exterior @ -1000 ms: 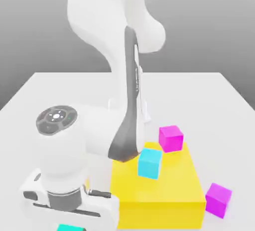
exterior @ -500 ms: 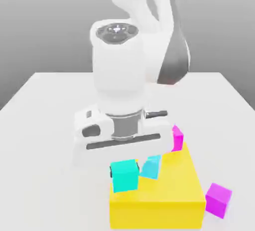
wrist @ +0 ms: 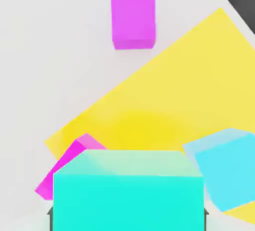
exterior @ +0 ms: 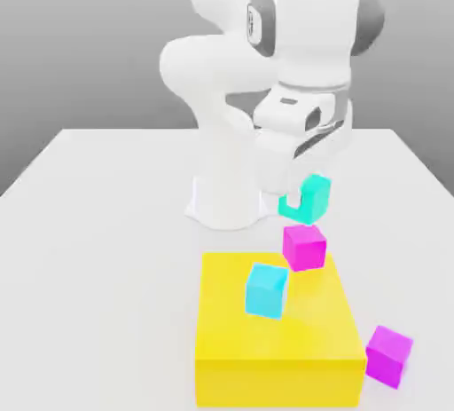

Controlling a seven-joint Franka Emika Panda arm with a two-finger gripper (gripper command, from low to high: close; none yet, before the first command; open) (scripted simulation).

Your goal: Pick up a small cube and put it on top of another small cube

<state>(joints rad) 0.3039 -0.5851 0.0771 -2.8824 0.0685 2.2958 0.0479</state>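
The small turquoise cube hangs in the air right of centre in the exterior view, clamped between the fingers of the gripper, clear of the tabletop. Just below it a magenta cube sits at the far corner of the big yellow block, with a sky-cyan cube on the block's top. Another magenta cube rests on the tabletop at lower right.

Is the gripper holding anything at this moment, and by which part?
Yes: the gripper holds the turquoise-green small cube in the air, above the table, clamped by two opposite side faces.
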